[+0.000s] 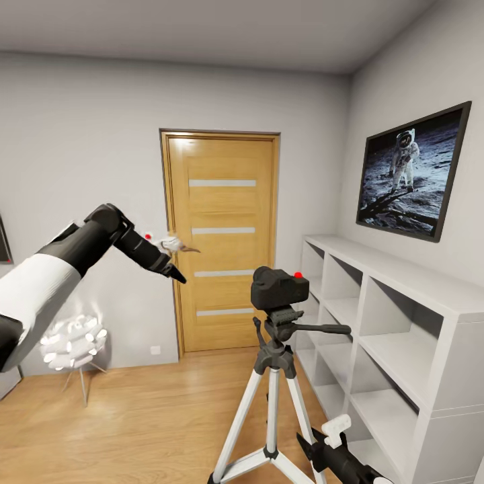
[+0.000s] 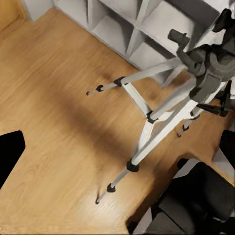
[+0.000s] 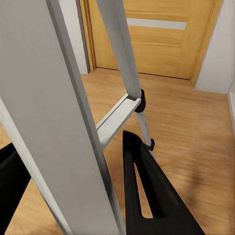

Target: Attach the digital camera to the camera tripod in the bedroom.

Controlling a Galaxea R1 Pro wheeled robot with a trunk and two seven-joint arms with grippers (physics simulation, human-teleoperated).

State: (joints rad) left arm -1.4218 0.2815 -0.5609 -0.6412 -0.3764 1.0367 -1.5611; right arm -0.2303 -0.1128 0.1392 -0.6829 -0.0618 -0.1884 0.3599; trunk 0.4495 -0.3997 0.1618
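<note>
On top of the camera tripod, in the bedroom just in front of the white cube shelves, the digital camera sat squarely on the black head, its red button uppermost and the pan handle sticking out toward the shelves. Nothing gripped the camera. The left gripper was raised well apart from it, off toward the oak door, and carried nothing, though whether its fingers were spread or closed could not be told from the head view; its wrist view looked down on the tripod's splayed legs and the plank floor. The right gripper hung low beside the tripod's base, and in its wrist view the fingers stood apart with a silver leg rising close between them, not visibly clamped. Judging by how things lay, the attaching looked essentially finished: the camera rested mounted and unsupported. What remained, at most, seemed to be drawing the right arm clear of the legs without knocking the stand.
</note>
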